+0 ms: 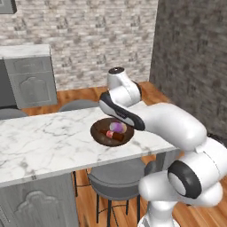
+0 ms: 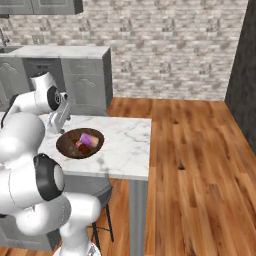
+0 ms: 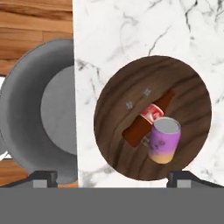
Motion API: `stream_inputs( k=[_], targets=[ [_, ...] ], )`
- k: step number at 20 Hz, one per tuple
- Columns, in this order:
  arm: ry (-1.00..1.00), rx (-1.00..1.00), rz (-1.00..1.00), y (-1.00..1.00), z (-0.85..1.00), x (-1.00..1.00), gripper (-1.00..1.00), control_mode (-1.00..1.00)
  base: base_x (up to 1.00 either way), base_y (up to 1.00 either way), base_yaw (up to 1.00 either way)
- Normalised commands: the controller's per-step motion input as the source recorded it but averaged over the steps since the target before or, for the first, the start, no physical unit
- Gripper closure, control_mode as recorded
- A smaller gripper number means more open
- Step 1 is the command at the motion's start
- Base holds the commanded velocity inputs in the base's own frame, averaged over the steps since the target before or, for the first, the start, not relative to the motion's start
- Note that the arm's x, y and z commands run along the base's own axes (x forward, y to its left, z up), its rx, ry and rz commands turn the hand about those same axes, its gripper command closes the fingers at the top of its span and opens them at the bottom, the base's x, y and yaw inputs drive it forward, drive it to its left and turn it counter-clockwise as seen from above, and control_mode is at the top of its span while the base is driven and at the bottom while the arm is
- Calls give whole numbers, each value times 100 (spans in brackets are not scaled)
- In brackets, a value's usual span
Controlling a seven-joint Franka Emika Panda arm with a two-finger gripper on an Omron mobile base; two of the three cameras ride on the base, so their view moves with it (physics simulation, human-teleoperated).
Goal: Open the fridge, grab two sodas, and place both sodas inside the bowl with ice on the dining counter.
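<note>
The dark brown wooden bowl sits near the end of the white marble dining counter. Two sodas lie in it. One is a purple can fading to yellow, tipped on its side. The other is a dark reddish-brown one with a red label, lying across the middle and touching the can. My gripper hangs open above the bowl's near rim, its jaws wide apart with nothing between them. From the right, the gripper points down beside the bowl. The fridge is out of view.
A round grey stool stands just past the counter's edge, and another stool is tucked under the near side. Grey cabinets line the brick back wall. Wooden floor opens to the right of the counter.
</note>
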Motion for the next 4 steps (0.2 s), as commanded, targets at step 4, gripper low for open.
stream_inputs(
  k=[4],
  targets=[
    [-14,3,0,-13,40,-59,-100,-100,0,0,0]
  ],
)
